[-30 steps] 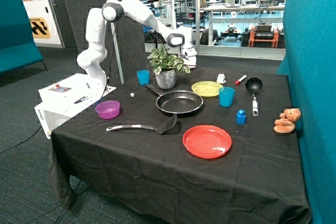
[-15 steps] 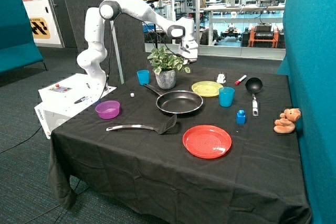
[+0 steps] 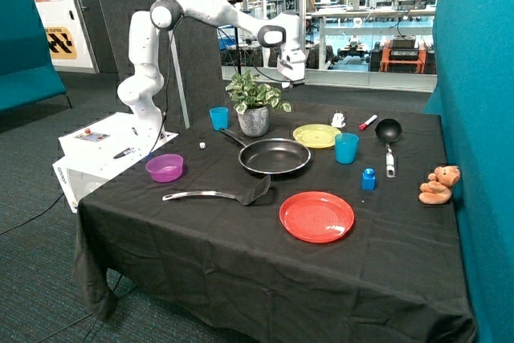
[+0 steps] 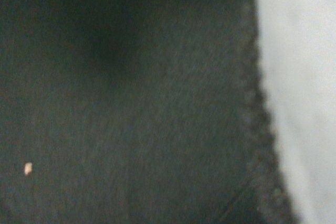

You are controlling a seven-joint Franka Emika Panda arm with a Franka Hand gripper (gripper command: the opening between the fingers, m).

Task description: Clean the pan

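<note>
1. Currently, the gripper (image 3: 292, 79) is held up in the air behind the potted plant (image 3: 255, 104), above the far edge of the table (image 3: 241, 255); whether it is open or closed cannot be told, and nothing is seen in its grasp.
2. The pan (image 3: 275, 155) is set on the black cloth near the middle of the table, just in front of the potted plant, with its long handle pointed back toward the blue cup (image 3: 218, 118).
3. A black slotted spatula (image 3: 221, 193) is laid in front of the pan, apart from it, and a red plate (image 3: 316, 216) is placed beside the spatula's head.
4. A purple bowl (image 3: 165, 168) is seen near the table edge closest to the robot's base.
5. A yellow plate (image 3: 316, 135) and a second blue cup (image 3: 346, 149) are found beside the pan, with a small ladle-like pan (image 3: 389, 134) beyond them.
6. Only dark cloth (image 4: 131, 103) with a pale speck (image 4: 28, 168) and a pale surface past its edge are shown in the wrist view.
</note>
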